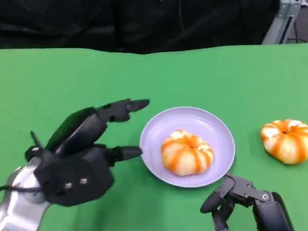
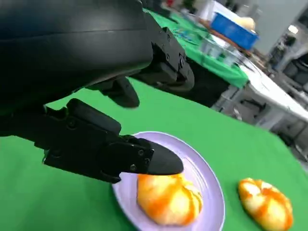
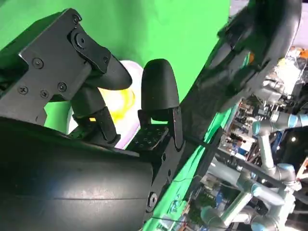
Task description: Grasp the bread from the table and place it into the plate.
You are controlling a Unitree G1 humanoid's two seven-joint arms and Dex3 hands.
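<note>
Head view: glazed bread (image 1: 186,152), round plate (image 1: 159,127)

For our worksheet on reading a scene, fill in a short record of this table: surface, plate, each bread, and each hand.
surface: green table
plate: lilac plate, near the table's middle
bread in plate: orange-striped bun, resting inside the plate
bread on table: second striped bun, on the cloth apart from the plate, toward the robot's right
left hand: left hand beside the plate, fingers spread, holding nothing
right hand: right hand at the plate's near edge, holding nothing
</note>
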